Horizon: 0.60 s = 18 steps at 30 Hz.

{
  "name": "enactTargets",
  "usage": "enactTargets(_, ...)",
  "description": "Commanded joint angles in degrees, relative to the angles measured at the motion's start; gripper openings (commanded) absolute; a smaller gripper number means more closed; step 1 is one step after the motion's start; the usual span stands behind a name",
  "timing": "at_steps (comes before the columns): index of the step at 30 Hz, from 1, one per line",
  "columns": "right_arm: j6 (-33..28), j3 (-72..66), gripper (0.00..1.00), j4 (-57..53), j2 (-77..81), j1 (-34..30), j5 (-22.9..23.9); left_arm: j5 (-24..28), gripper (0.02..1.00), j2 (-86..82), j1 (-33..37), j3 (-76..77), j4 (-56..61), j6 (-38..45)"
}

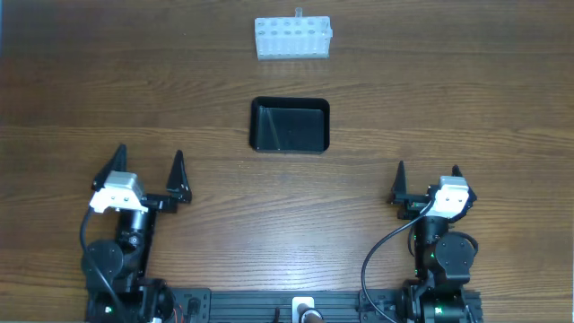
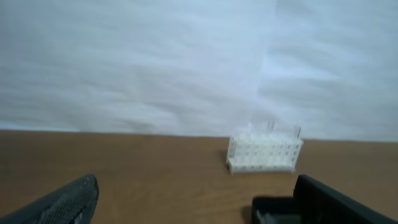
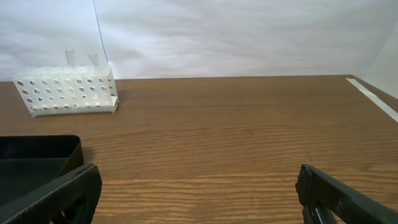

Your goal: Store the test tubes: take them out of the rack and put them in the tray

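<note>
**A:** What's hard to make out?

**B:** The test tubes [image 3: 69, 57]. They're clear and stand against a pale wall. From the right wrist camera two tops stick up at the far side of the rack [image 3: 67, 90]. I can't tell whether more sit lower in its holes. From above, one tube top pokes past the rack's far edge and the rest is lost in the white grid.

**A:** And the tray?

**B:** From above the black tray [image 1: 290, 126] is in plain sight. In the left wrist view just a corner of it shows, cut off by the edge and partly behind one finger [image 2: 336, 199]. In the right wrist view it runs off the edge, with a finger [image 3: 62, 193] in front of its near corner.

**A:** The claws?

**B:** The left gripper [image 1: 150, 160] and right gripper [image 1: 428, 170] both have their fingers spread wide and hold nothing. They hang well above the near side of the wooden table [image 1: 466, 90], one at the left and one at the right.

**A:** So where do the things lie from them?

**B:** The tray lies in the middle, farther off than both grippers and between them. The rack stands beyond the tray near the far edge, well apart from either gripper, with the tubes upright in it.
</note>
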Motion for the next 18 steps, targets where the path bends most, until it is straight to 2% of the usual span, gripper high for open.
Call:
enactTargets(1,0.1,-0.3,0.993,-0.2,-0.4,-0.4,-0.1,2.7,0.998,-4.2,0.3,-4.1,-0.7,3.5)
enactTargets(11,0.1,-0.3,0.989,-0.2,-0.4,-0.4,-0.1,2.8,1.000,-6.1,0.3,-7.4,-8.1,4.3)
enactTargets(18,0.1,-0.3,0.991,-0.2,-0.4,-0.4,-0.1,2.4,1.000,-6.1,0.3,-7.4,-8.0,4.3)
